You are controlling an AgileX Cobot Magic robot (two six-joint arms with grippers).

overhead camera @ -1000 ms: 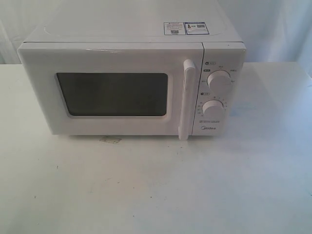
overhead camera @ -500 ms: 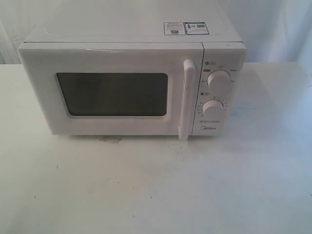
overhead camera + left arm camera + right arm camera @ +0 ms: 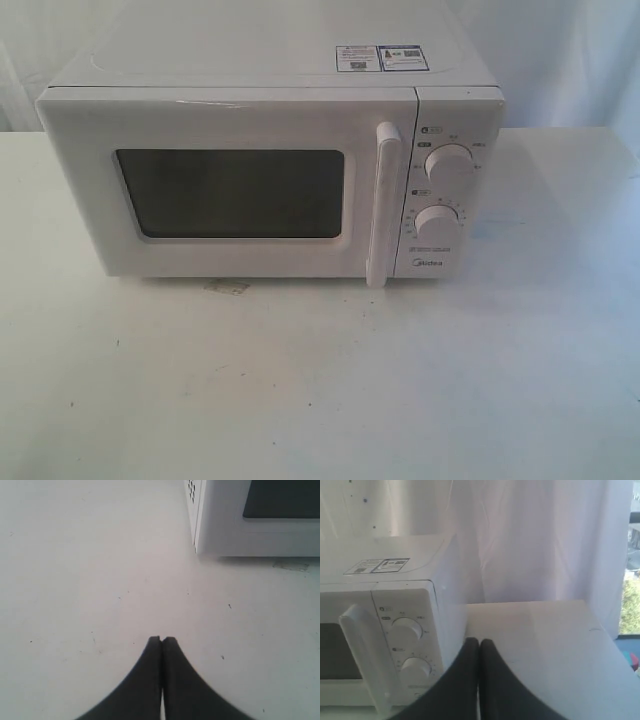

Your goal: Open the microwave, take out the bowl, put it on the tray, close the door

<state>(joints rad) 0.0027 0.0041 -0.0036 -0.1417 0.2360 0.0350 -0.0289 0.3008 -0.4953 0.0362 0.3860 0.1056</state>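
The white microwave (image 3: 270, 170) stands on the white table, its door (image 3: 230, 190) shut, with a tall bar handle (image 3: 383, 205) beside two round knobs. Neither gripper shows in the exterior view. In the left wrist view my left gripper (image 3: 161, 640) is shut and empty over bare table, short of the microwave's lower corner (image 3: 200, 540). In the right wrist view my right gripper (image 3: 479, 642) is shut and empty, off to the control-panel side of the microwave (image 3: 405, 630), with the handle (image 3: 365, 655) in sight. The bowl is hidden. No tray is in view.
A white curtain (image 3: 530, 540) hangs behind the table. The table's edge (image 3: 607, 630) runs well clear of the microwave's knob side. A small stain (image 3: 226, 288) marks the table under the door.
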